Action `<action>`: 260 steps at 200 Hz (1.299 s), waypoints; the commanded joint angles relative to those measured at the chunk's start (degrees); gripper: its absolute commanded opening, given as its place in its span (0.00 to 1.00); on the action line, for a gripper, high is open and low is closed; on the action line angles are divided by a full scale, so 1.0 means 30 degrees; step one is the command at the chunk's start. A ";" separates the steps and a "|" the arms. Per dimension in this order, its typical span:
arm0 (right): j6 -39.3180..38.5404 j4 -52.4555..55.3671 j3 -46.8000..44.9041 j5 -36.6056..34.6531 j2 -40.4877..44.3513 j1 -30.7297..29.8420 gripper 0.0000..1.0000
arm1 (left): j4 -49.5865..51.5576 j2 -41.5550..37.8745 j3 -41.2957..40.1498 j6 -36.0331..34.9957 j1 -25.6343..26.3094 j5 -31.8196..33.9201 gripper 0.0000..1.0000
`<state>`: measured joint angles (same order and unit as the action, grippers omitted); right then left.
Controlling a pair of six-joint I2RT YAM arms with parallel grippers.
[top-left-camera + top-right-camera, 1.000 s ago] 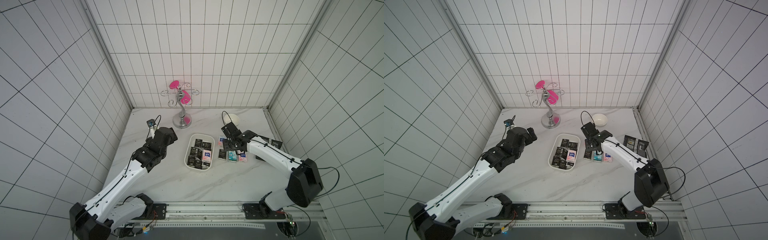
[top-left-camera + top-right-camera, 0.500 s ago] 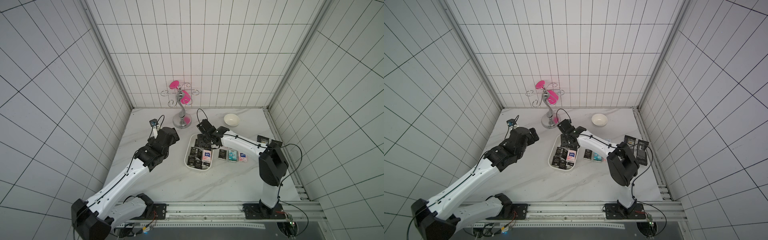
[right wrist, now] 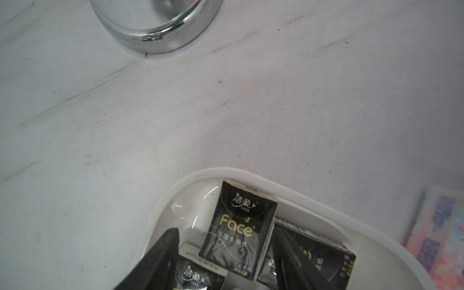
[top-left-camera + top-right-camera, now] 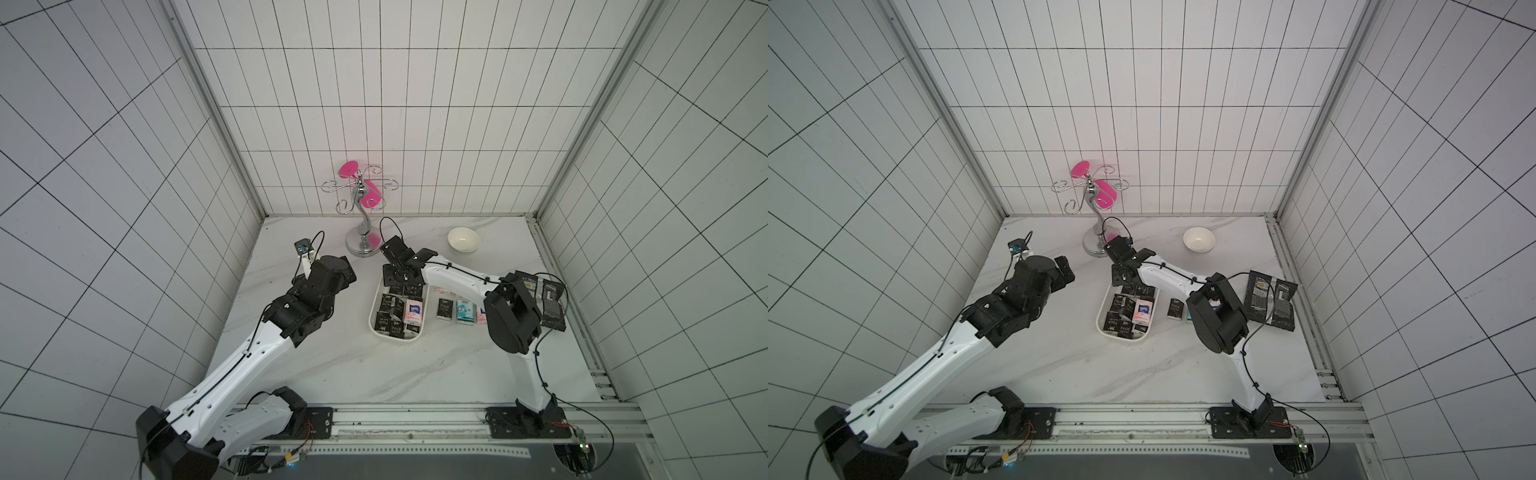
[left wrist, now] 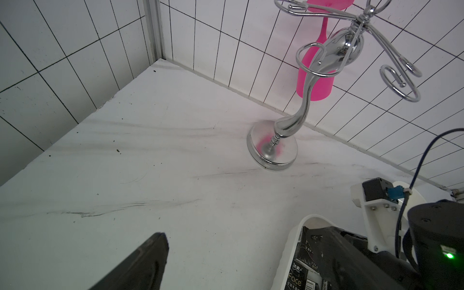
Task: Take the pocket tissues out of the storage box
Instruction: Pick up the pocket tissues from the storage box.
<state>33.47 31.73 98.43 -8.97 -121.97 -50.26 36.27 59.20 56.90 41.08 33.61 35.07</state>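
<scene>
**Right pincer open around a black pack inside the storage box**

The right pincer hangs over the far end of the storage box, the end nearest the chrome stand. In the right wrist view its fingers reach down inside the box, 1 on each side of a black Face pack whose top edge rests by the end wall. A gap shows between 1 finger and that pack, so the pincer stands spread and grips nothing.

The pocket tissues lie in 2 groups. Most sit in the box: several black packs jumbled at angles and 1 pale pack with a blue label. Another 3 lie in a row on the surface just beside the box, on the right arm's side: a lone black pack, a teal pack and a pink pack partly hidden by the arm's elbow.

The left pincer is held above bare surface on the opposite side of the box, apart from it. The left wrist view catches 2 dark fingers far apart, and both top views show the pincer as a dark block, but it is spread wide open.

A white bowl stands near the back wall, and black foil pouches lie by the right edge of the surface, behind the right arm
</scene>
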 commanded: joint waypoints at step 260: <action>0.0764 0.1052 0.2857 0.1770 -0.3818 0.0480 0.62 | 0.0745 -0.1011 0.0406 -0.0224 0.0019 0.0584 0.98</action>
<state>35.57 34.09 104.57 -5.34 -131.20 -48.38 37.60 57.32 56.90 40.91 33.61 36.01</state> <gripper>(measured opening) 0.618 0.984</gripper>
